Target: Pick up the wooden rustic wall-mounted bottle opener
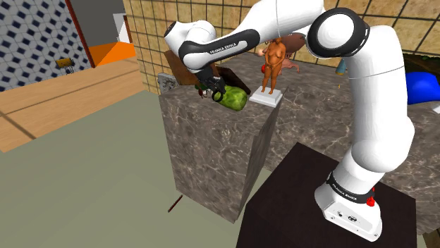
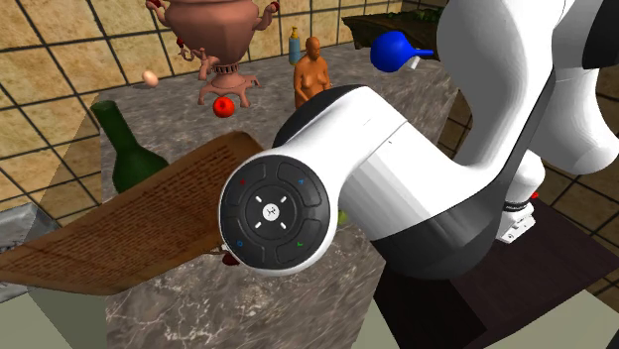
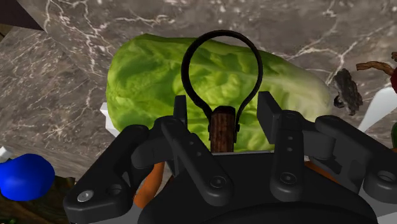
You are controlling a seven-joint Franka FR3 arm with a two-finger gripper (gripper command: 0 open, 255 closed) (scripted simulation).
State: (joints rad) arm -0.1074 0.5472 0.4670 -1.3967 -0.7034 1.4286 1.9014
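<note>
On the marble-patterned counter [image 1: 211, 151], the gripper [image 3: 222, 105] hangs over a green lettuce [image 3: 153, 83]. Its fingers are apart with the bottle opener [image 3: 222, 130] between them, brown handle and black loop. Lettuce shows either side of the handle, so it is not clamped.

In the shoulder view the gripper [image 1: 214, 89] is at 10 o'clock of the lettuce [image 1: 235, 98]; touching or just beside, can't tell.

Risks:
- The handle is thin, so an off-centre pinch could twist it or let it slip out.
- Unclear if the opener rests on the lettuce. If so, the round head could roll and carry it off line.
- The figurine [image 1: 272, 60], at 2 o'clock of the lettuce, is near enough to get clipped on a wide swing.

The surface is a dark, veined, block-shaped top, and its edge drops to a grey-green floor [image 1: 84, 183] at 7 o'clock. A tan tiled wall [image 1: 151, 28] is behind, and the dark stand [image 1: 296, 204] is at 5 o'clock.
</note>
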